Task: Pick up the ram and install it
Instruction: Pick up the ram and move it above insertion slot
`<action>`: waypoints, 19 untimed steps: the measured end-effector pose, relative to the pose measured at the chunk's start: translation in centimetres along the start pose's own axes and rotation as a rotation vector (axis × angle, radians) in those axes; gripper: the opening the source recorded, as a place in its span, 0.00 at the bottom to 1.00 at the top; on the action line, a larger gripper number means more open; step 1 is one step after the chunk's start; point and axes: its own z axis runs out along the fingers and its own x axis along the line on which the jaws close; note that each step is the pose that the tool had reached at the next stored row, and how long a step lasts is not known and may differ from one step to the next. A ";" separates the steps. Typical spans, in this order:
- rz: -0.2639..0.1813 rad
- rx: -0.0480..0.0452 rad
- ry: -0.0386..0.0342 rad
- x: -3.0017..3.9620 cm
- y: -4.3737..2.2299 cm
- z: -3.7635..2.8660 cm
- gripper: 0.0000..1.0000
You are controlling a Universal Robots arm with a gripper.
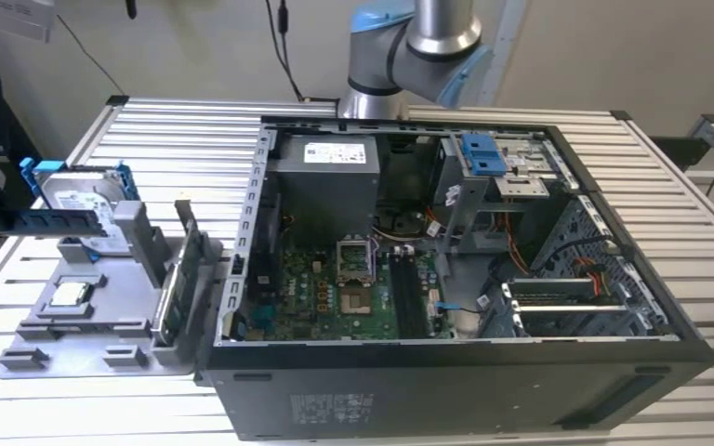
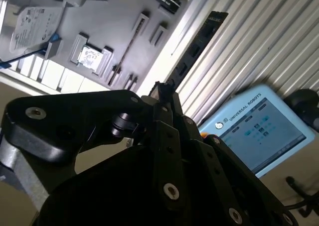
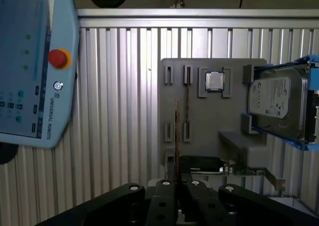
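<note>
Silver tube arm [image 1: 444,23], pale-blue joint caps. Black linkage hand [image 2: 163,92], silver screws.

Robotics lab: slatted bench [image 1: 171,130], open computer [image 1: 456,390] (teach pendant [image 3: 30,66] too).

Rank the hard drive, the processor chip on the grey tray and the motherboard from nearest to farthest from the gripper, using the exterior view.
1. Hard drive, upright just beside the gripper, which holds the ram.
2. Processor chip, flat on the grey tray.
3. Motherboard, inside the case, toward the exterior view's right.
</note>
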 end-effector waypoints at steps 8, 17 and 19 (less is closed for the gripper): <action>0.000 -0.0089 0.0002 -0.03 -2.23 0.06 0.14; 0.000 -0.0183 0.0003 -0.06 -4.81 0.14 0.14; 0.000 -0.0205 0.0003 -0.06 -5.44 0.16 0.14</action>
